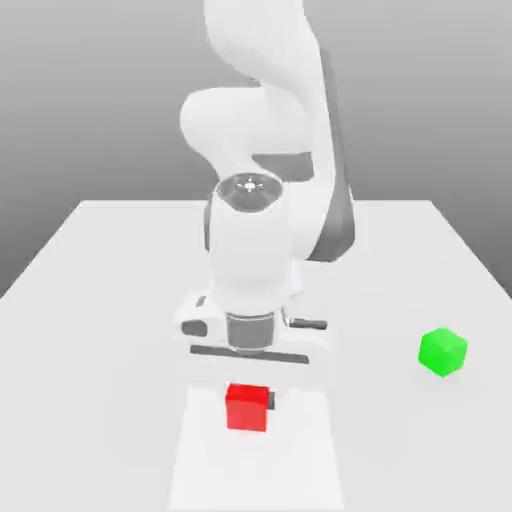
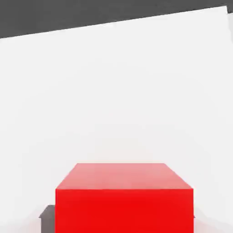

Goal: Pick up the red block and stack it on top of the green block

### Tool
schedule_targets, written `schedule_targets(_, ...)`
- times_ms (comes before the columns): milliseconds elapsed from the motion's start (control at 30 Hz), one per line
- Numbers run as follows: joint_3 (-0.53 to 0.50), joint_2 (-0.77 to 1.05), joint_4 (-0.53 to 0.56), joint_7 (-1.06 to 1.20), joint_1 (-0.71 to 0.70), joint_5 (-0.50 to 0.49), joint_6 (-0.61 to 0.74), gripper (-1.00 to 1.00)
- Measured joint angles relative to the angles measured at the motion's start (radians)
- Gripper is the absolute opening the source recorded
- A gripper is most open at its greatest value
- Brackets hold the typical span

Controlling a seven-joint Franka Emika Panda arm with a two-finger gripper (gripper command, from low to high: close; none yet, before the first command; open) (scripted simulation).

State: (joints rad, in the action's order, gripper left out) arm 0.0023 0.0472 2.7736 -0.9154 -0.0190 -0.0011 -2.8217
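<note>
The red block (image 1: pixel 247 408) is near the front middle of the white table, directly under the arm's hand. My gripper (image 1: pixel 250 398) reaches down over it with a finger on each side. One dark fingertip (image 1: pixel 271 400) shows against the block's side on the exterior view's right. In the hand view the red block (image 2: pixel 124 200) is very close, with a dark finger (image 2: pixel 47 217) pressed beside it. The gripper is shut on the red block. The green block (image 1: pixel 442 352) rests on the table toward the exterior view's right, well apart from the gripper.
The white table (image 1: pixel 110 290) spreads out on all sides of the arm. The big white arm body (image 1: pixel 262 200) rises behind the hand and hides the table's middle back. A paler strip (image 1: pixel 200 470) lies under the red block toward the front edge.
</note>
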Motion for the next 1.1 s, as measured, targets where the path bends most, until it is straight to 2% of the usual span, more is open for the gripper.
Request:
schedule_targets(167, 0.071, -0.062, 0.010, 0.032, 0.086, 0.007, 0.053, -1.00)
schedule_targets(467, 0.180, -0.118, 0.020, 0.118, 0.334, 0.038, 0.098, -1.00)
schedule_targets(833, 0.351, -0.191, 0.032, 0.247, 0.574, 0.112, 0.154, -1.00)
schedule_targets(933, 0.368, -0.115, 0.030, 0.218, 0.580, 0.063, 0.082, -1.00)
schedule_targets(1033, 0.347, -0.004, 0.026, 0.136, 0.575, -0.053, -0.018, -1.00)
schedule_targets(1067, 0.324, 0.032, 0.024, 0.103, 0.587, -0.099, -0.050, 1.00)
schedule_targets(1100, 0.324, 0.032, 0.024, 0.103, 0.587, -0.099, -0.050, 1.00)
